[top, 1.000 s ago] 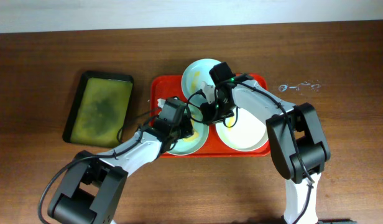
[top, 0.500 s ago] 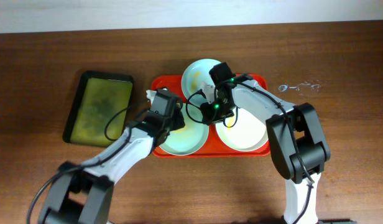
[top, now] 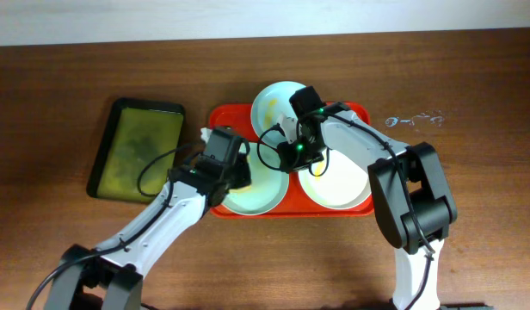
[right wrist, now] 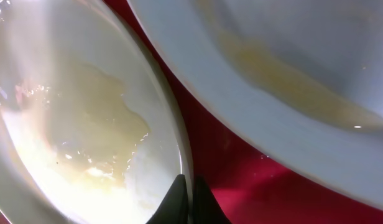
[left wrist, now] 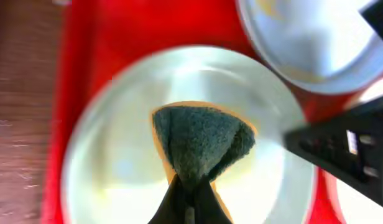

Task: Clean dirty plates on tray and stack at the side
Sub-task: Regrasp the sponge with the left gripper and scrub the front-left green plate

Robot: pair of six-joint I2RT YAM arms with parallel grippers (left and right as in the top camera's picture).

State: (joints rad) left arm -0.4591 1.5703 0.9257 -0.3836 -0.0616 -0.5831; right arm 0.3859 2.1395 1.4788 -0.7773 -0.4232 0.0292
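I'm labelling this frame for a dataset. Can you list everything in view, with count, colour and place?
tray: one, orange-red, middle of the table
plates: three on the tray; mint-blue at the far edge, pale one near-left, white one near-right with a yellow smear
sponge: one, dark grey-green with an orange edge, over the near-left plate
green tray: one, olive with a black rim, left of the red tray
glinting marks: a few, pale, right of the tray; cannot tell what they are
table: one, brown wood
left gripper: one, shut on the sponge
right gripper: one, black, pinched on a plate's rim; which plate is unclear
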